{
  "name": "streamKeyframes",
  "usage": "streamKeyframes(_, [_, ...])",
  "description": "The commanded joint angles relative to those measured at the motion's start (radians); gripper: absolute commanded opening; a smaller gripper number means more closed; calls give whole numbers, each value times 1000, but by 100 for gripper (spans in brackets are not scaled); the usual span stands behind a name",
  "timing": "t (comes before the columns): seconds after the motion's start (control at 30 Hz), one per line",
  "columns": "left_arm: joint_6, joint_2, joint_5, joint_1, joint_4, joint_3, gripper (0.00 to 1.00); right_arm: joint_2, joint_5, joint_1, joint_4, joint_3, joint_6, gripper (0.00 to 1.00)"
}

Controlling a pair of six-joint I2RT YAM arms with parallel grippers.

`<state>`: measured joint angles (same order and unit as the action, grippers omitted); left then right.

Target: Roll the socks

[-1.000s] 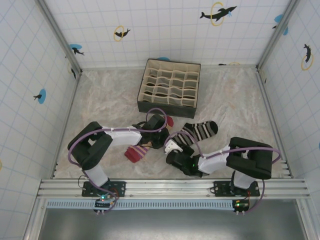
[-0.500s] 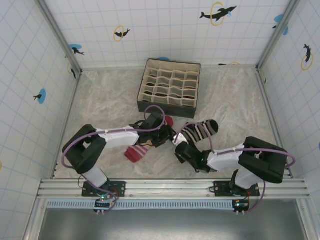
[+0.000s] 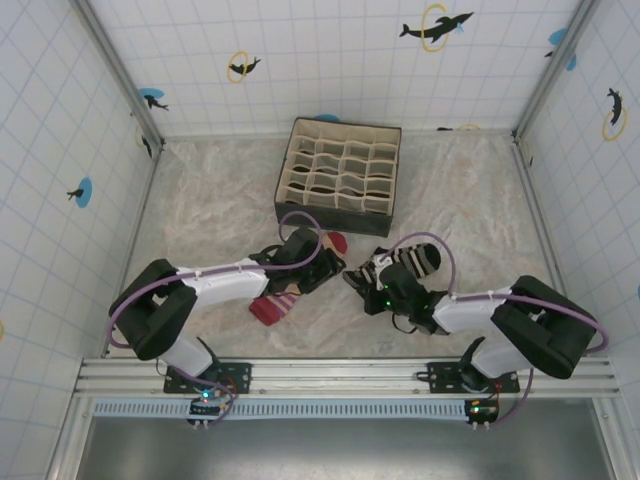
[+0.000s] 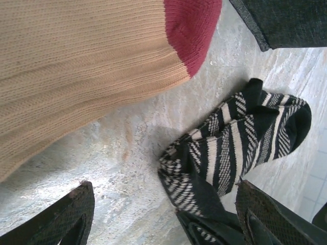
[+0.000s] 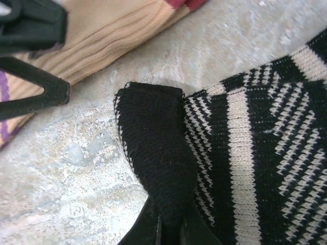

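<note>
The peach sock lies flat at the table's front, its dark red toe pointing toward the box; it also shows in the left wrist view. The black-and-white striped sock lies bunched to its right. My right gripper is shut on the black cuff of the striped sock, low at that sock's left end. Between the two socks hovers my left gripper, open. Its fingers straddle bare table and the striped sock's near end, holding nothing.
A dark fabric organizer box with several cream cells stands behind the socks; its corner shows in the left wrist view. Tiled walls ring the marbled table, and a metal rail runs along the front edge.
My left gripper has opened and risen a little. My right gripper, still shut on the cuff, has turned almost in place.
</note>
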<state>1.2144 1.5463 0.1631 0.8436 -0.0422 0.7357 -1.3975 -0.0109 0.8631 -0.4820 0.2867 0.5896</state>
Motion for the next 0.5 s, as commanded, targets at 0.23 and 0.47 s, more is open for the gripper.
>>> streamKeyframes(0.23, [-8,-2,-62,40,-49,-17,69,27,-219,-154,-98,-222,430,0])
streamKeyframes(0.47, [-51,50,-1,67,-138,-6,67,71,-203,-182,-84,-289,567,0])
